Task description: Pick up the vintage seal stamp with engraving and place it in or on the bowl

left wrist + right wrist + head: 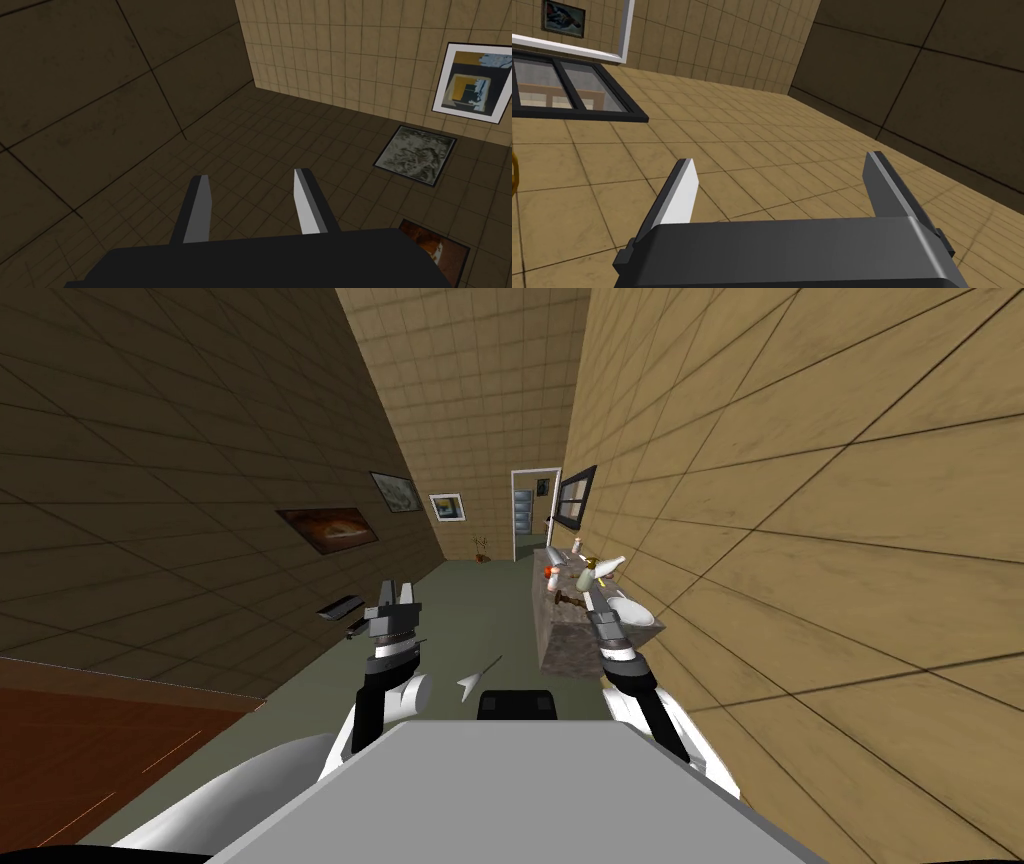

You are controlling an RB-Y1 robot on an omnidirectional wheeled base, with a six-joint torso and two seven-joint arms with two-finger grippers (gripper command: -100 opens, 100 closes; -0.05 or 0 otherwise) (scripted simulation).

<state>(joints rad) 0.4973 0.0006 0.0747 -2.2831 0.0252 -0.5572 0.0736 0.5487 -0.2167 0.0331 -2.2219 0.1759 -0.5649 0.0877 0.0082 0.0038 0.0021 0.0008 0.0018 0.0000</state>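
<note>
On a grey stone-look counter (563, 643) by the right wall lies the seal stamp (567, 602), small, dark brown, with a handle. Just to its right sits a white bowl (632, 611). My right gripper (601, 614) is raised in front of the counter, between the stamp and the bowl and short of both. In the right wrist view the right gripper (779, 159) is wide open and holds nothing, pointing up along the wall. My left gripper (399, 588) is raised on the left, away from the counter; the left gripper (251, 173) is open and holds nothing.
Behind the stamp and bowl, farther along the counter, stand pale bottles (592, 572) and a small orange item (551, 573). A dark window (577, 496) hangs above them. A small shelf (340, 608) juts from the left wall. The green floor (470, 618) runs to a far doorway (534, 513).
</note>
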